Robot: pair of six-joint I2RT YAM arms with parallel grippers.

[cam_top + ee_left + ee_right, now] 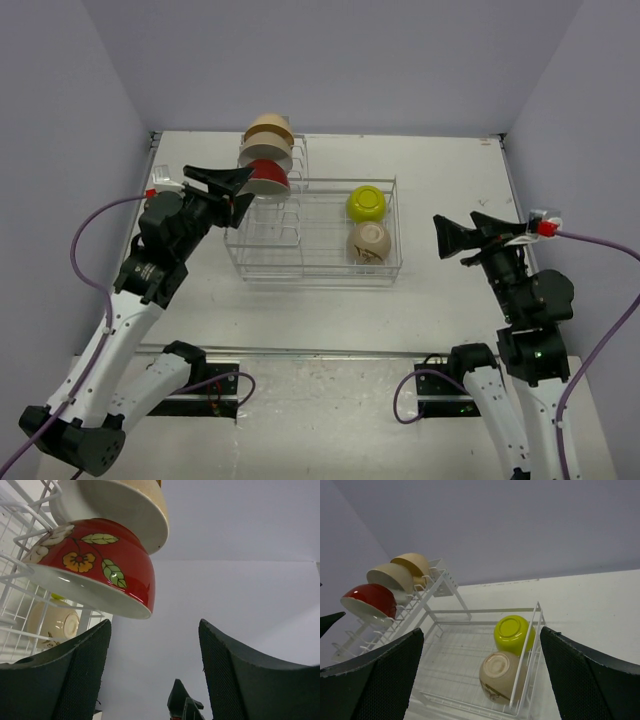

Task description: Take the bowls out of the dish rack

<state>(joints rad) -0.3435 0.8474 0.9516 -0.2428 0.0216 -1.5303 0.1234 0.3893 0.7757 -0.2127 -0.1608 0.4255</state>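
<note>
Surface [450,200]: white, walled on three sides by pale lilac panels.

Dish rack [310,268]: white wire, near the middle of the surface and a little toward the left arm. The basket section is on its right. The upright plate-slot dividers are on the left and run toward the back wall.

Left hand [155,630]: jaws wide apart with nothing between them. It is raised at the left side of the rack, just beside the nearest bowl in the dividers. In the left wrist view that bowl sits above and to the left of the fingers. I cannot tell whether there is contact.

Right hand [481,635]: jaws fully spread and empty. It is off the right end of the rack, well apart from it, pointing toward the basket.

Bowls in the dividers, standing on edge in a row:
- Red bowl [268,177]: nearest. White inside, with an orange flower and green leaves on the outside.
- Cream bowl [266,155]: just behind the red one.
- Tan bowl [268,128]: farthest back.

Bowls in the basket, at its right end, with foot rings showing:
- Yellow-green bowl [366,203]: toward the back.
- Beige bowl [369,241]: just in front of it, with a dark motif on its side.
</note>
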